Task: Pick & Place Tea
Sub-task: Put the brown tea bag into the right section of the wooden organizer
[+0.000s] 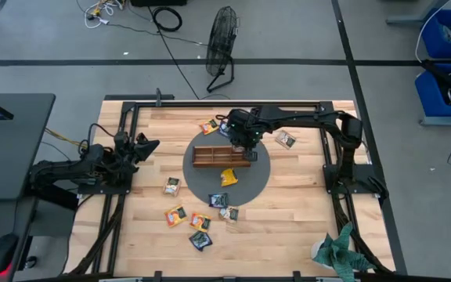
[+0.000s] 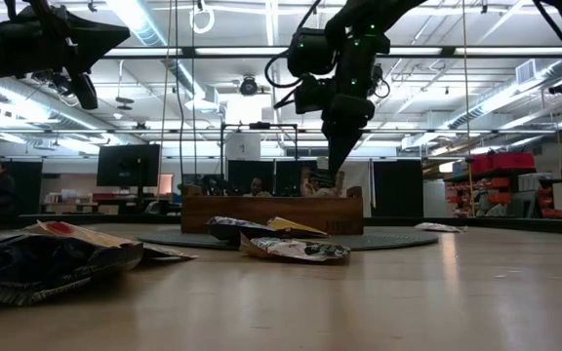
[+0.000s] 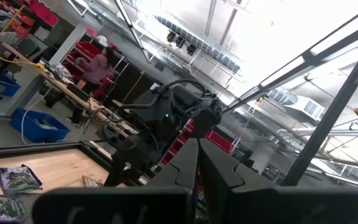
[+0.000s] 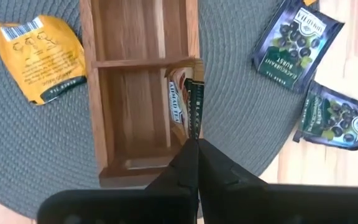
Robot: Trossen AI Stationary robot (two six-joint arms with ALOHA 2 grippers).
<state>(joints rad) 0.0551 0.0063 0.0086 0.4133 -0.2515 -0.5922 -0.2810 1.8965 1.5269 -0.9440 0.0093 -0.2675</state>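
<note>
A long brown wooden tray [image 1: 214, 155] lies on a round grey mat [image 1: 202, 180] at mid-table. My right gripper [image 1: 249, 153] hangs over the tray's right end, shut on a tea sachet [image 4: 185, 102] that shows edge-on inside the end compartment [image 4: 135, 112]. A yellow sachet [image 1: 229, 177] rests flat on the mat near the tray. Several more sachets lie flat on the wood, among them blue ones [image 4: 297, 40] beyond the tray and others toward the near edge [image 1: 200, 222]. My left gripper [image 1: 151, 145] waits shut at the table's left side, raised and holding nothing. My right gripper pinches the sachet's upper edge [image 4: 193, 134] between its two fingertips, coming from above and pointing steeply down. The sachet hangs upright below the fingers, its lower part [image 2: 328, 185] inside the tray's right-end compartment, close to the far long wall. Whether it touches the tray's floor I cannot tell.
A sachet [image 1: 286, 139] lies right of the mat. A green crumpled thing [image 1: 339, 251] sits at the near right corner. Black frame rails [image 1: 131, 117] border the table. Bare wood is free at the near right [image 1: 288, 219].
</note>
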